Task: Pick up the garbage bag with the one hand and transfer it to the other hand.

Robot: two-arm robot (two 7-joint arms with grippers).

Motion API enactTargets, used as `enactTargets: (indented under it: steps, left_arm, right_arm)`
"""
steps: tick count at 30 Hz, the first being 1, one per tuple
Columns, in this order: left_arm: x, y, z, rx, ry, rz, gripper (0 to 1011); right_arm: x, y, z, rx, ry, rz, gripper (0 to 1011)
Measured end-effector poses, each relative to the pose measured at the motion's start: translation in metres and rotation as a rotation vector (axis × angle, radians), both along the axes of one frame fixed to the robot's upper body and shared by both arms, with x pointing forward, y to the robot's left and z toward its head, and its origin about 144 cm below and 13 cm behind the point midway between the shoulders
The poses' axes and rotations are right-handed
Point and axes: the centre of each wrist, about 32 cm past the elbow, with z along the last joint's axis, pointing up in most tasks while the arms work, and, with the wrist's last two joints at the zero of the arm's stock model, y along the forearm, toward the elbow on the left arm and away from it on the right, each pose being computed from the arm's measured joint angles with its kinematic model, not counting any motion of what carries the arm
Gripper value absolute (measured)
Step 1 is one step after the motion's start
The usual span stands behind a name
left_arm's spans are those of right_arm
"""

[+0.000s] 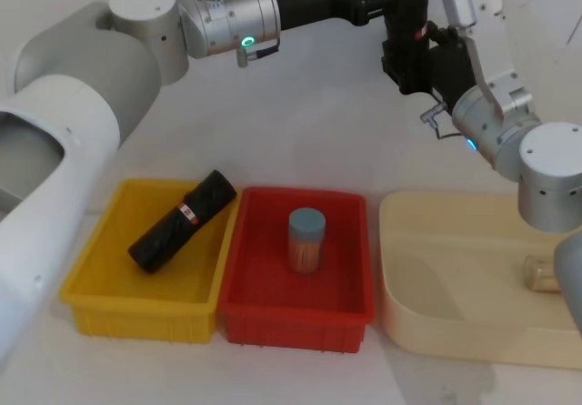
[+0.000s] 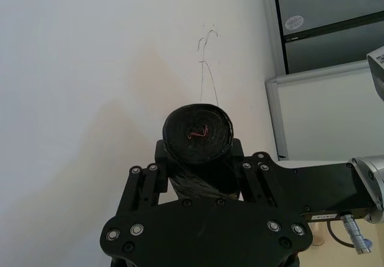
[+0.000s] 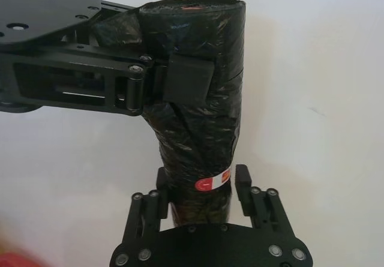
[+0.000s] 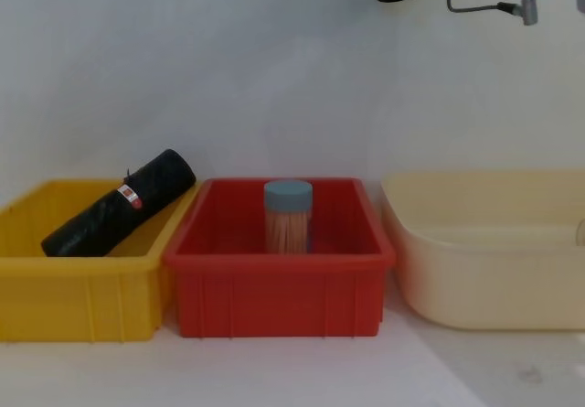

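Note:
The garbage bag (image 3: 204, 117), a black roll with a red-and-white label band (image 3: 213, 183), hangs upright high above the table. My left gripper (image 2: 198, 159), on the arm with the green ring light (image 1: 247, 42), is shut on its upper part; one left pad (image 3: 189, 81) presses the roll's side. My right gripper (image 3: 202, 180), on the arm with the blue ring light (image 1: 470, 143), is open, with its fingers close on either side of the roll at the label band. In the head view both grippers meet at the top (image 1: 406, 36).
A second black roll (image 1: 182, 221) lies slanted in the yellow bin (image 1: 91, 287). A blue-lidded jar (image 1: 306, 238) stands in the red bin (image 1: 355, 287). A cream tub (image 1: 409, 268) at the right holds a clear jar (image 1: 543, 273).

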Motion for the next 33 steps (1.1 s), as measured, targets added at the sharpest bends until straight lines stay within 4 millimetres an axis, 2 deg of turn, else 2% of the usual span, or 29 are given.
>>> enactTargets:
  steps: [6, 9, 30, 33]
  left_arm:
    - [0.0, -0.0001, 0.0, 0.0, 0.0, 0.0, 553]
    - [0.0, 0.0, 0.0, 0.0, 0.0, 0.0, 553]
    - [0.0, 0.0, 0.0, 0.0, 0.0, 0.0, 559]
    - [0.0, 0.0, 0.0, 0.0, 0.0, 0.0, 648]
  right_arm:
    - [0.0006, 0.0003, 0.0002, 0.001, 0.0, -0.003, 494]
    - [0.0009, 0.0005, 0.0002, 0.001, 0.0, -0.004, 467]
    - [0.0016, 0.001, 0.0004, 0.001, 0.0, -0.007, 467]
    - [0.0017, 0.0011, 0.0003, 0.001, 0.0, -0.007, 467]
